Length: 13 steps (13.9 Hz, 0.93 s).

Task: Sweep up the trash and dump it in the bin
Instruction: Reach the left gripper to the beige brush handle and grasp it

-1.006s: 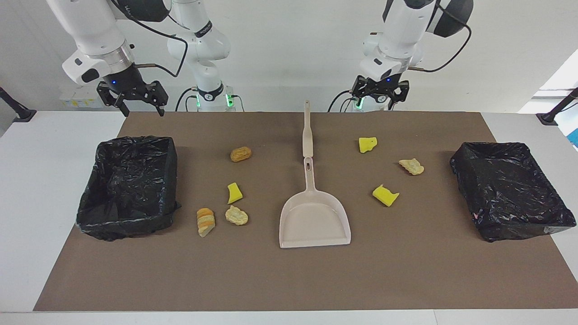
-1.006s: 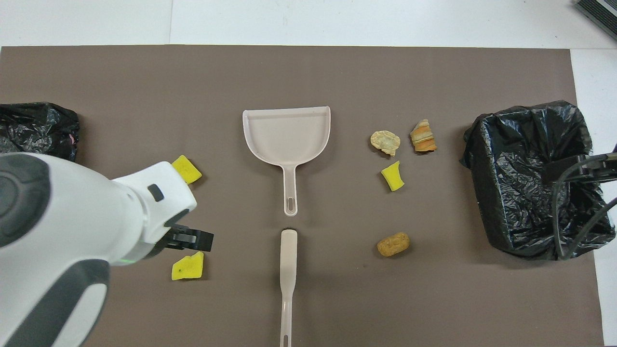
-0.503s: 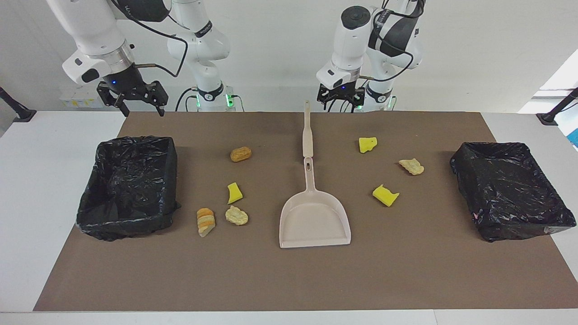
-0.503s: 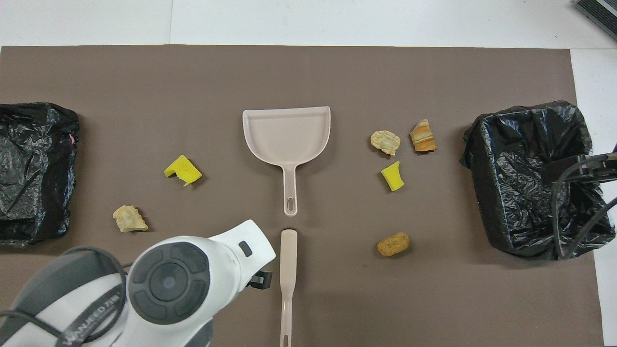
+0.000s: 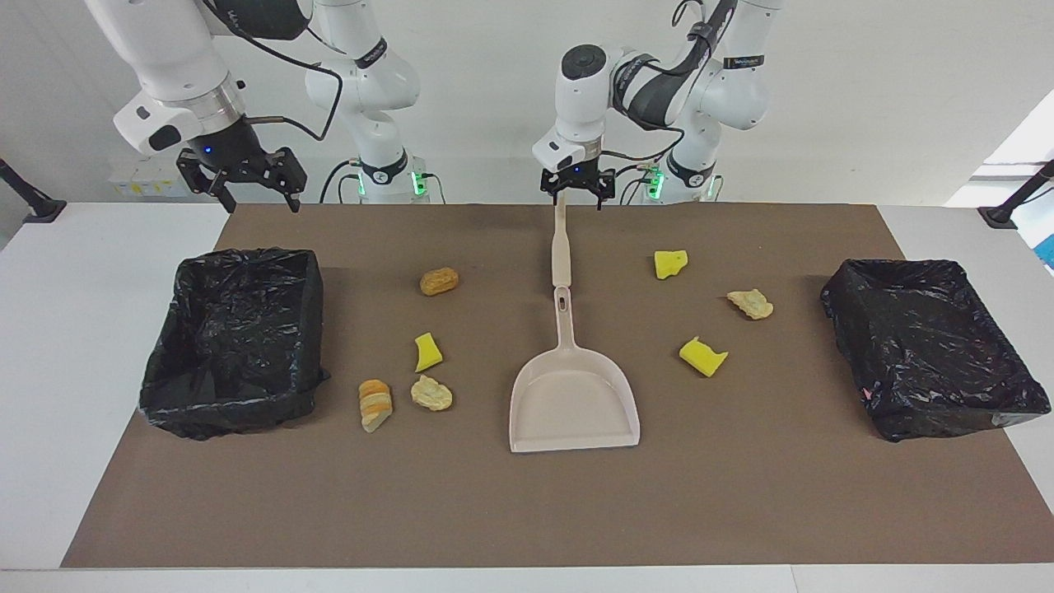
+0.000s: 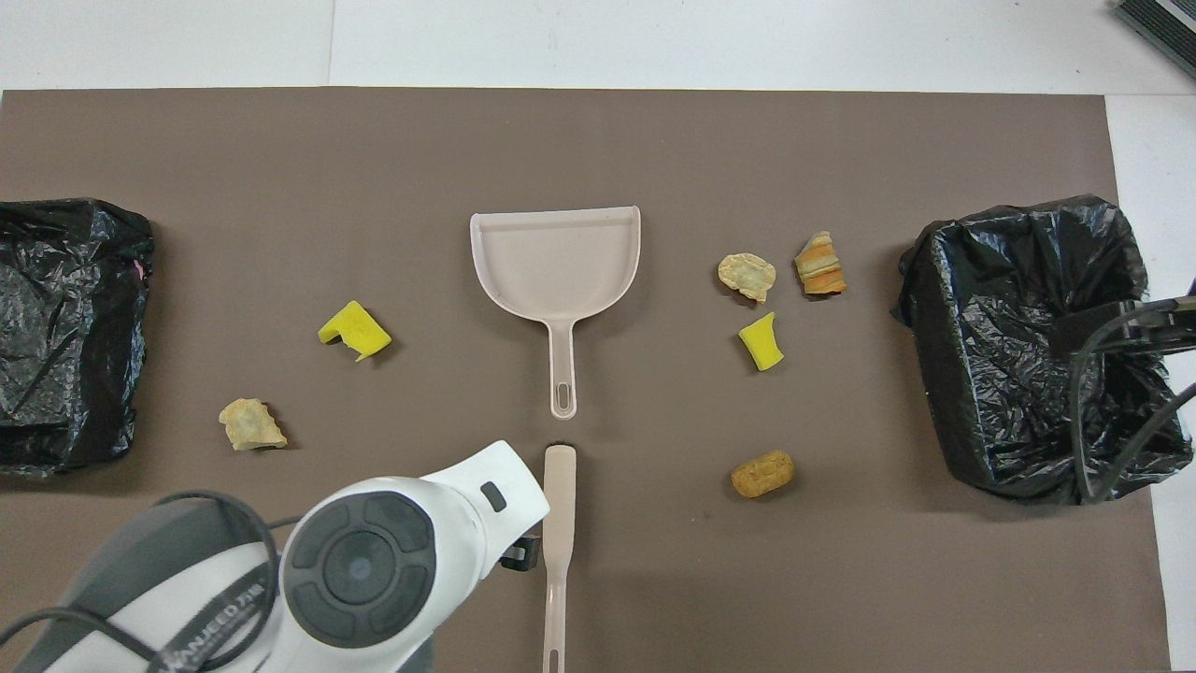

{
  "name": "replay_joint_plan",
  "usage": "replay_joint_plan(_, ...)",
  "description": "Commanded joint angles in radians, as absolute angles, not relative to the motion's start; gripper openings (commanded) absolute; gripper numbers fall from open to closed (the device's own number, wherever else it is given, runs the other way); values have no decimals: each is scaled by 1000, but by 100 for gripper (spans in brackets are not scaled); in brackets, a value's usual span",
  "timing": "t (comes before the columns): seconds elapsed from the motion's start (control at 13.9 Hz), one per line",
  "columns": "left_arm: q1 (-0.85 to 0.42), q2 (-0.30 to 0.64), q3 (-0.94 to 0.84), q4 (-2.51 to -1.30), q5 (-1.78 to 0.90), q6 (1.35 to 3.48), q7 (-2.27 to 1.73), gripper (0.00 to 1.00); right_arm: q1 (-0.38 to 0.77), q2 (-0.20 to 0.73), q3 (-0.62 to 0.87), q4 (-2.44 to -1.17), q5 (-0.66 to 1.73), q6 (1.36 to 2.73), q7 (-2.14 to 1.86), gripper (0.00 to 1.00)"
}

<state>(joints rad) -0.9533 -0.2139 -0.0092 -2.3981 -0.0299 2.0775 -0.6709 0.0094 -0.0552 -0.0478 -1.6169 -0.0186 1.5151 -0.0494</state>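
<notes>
Trash lies scattered on the brown mat: yellow sponge chunks (image 5: 670,263) (image 5: 702,357) (image 5: 426,352), tan pastry pieces (image 5: 751,304) (image 5: 431,394), a brown bun (image 5: 439,281) and a striped bread piece (image 5: 375,404). A beige dustpan (image 5: 574,403) lies mid-mat, handle toward the robots. In line with it lies a beige sweeper stick (image 5: 560,247). My left gripper (image 5: 576,198) hangs open over the stick's robot-side end, holding nothing. Open and empty as well, my right gripper (image 5: 243,188) waits in the air over the black-lined bin (image 5: 247,257).
A second black-lined bin (image 5: 897,265) stands at the left arm's end of the mat. In the overhead view the left arm's white body (image 6: 374,561) covers the mat beside the stick (image 6: 559,505) and hides one yellow sponge chunk.
My left arm has swung from above the yellow sponge pieces across to the sweeper stick's robot-side end and come lower. The right arm has not moved.
</notes>
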Motion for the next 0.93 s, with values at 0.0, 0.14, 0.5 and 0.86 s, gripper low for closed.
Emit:
replay_joint_plan(0.0, -1002, -175, 9, -2433, -32, 2158, -704, 100, 3, -75, -48, -1644, -2, 1540, -64, 100)
replay_joint_plan(0.14, -1022, -140, 9, -2433, -32, 2195, -730, 100, 3, -75, -48, -1644, -2, 1540, -64, 100)
replay_joint_plan(0.5, -1032, -133, 9, -2436, -34, 2194, -738, 100, 3, -75, -48, -1643, -2, 1540, -64, 100)
replay_joint_plan(0.86, -1037, -135, 9, -2438, -92, 2168, -746, 47, 3, -75, -48, -1644, -2, 1540, -64, 100)
